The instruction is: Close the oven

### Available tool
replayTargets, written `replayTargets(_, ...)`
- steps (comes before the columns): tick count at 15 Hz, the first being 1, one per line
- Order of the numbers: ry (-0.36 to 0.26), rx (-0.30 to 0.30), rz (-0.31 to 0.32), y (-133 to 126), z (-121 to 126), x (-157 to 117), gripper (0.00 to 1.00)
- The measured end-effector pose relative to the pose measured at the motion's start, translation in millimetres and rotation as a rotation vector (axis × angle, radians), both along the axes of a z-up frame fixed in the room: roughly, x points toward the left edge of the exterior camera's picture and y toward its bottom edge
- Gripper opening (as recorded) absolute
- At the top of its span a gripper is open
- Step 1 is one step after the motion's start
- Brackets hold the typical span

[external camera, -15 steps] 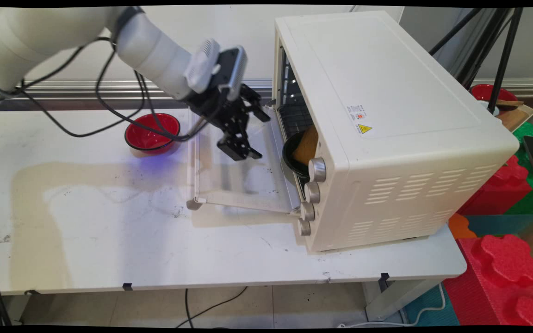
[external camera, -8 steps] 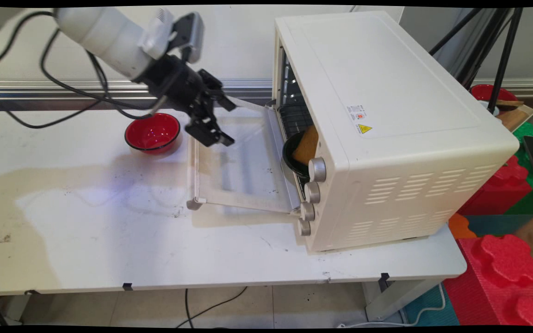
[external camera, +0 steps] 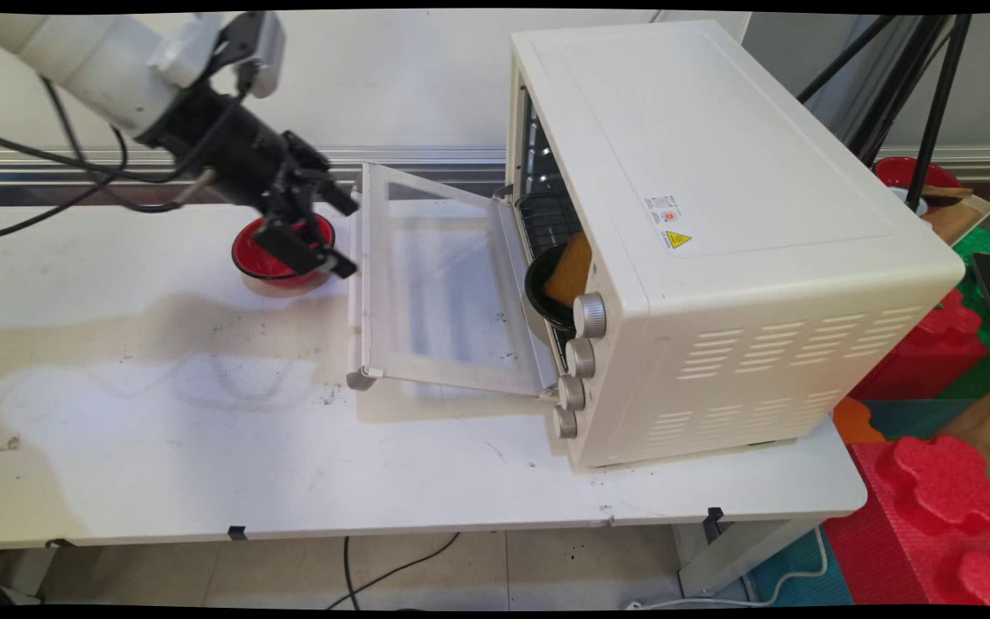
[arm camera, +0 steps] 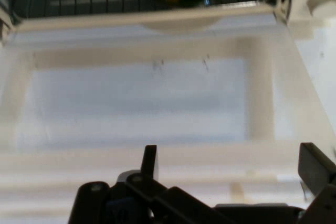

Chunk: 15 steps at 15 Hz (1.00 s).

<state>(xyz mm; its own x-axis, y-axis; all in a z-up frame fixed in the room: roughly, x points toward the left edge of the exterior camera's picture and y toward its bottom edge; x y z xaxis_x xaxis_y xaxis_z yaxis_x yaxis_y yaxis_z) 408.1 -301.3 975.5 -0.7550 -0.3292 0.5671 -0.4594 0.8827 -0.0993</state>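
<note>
Gripper: black two-finger gripper (external camera: pixel 329 234), fingers spread wide, holding nothing, at the outer edge of the glass oven door (external camera: pixel 439 288).
Door: lowered open.
Behind gripper: red bowl (external camera: pixel 267 258) on white table (external camera: pixel 203 447).
Inside cream toaster oven (external camera: pixel 718 241): dark bowl holding an orange piece (external camera: pixel 571 268).

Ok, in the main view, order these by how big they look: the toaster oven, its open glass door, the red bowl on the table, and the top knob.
1. Toaster oven, by far the largest.
2. Glass door.
3. Red bowl, partly hidden behind the end effector.
4. Top knob, the smallest.
</note>
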Motion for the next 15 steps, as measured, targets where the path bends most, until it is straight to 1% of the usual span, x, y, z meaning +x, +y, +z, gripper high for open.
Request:
replayTargets(4, -0.033, 0.036, 0.013, 15, 0, 21, 1.00)
replayTargets(7, -0.057, 0.062, 0.025, 21, -4, 34, 1.00)
replayTargets(11, -0.100, 0.090, 0.032, 24, -16, 46, 1.00)
replayTargets(15, -0.135, 0.115, 0.033, 23, -35, 50, 1.00)
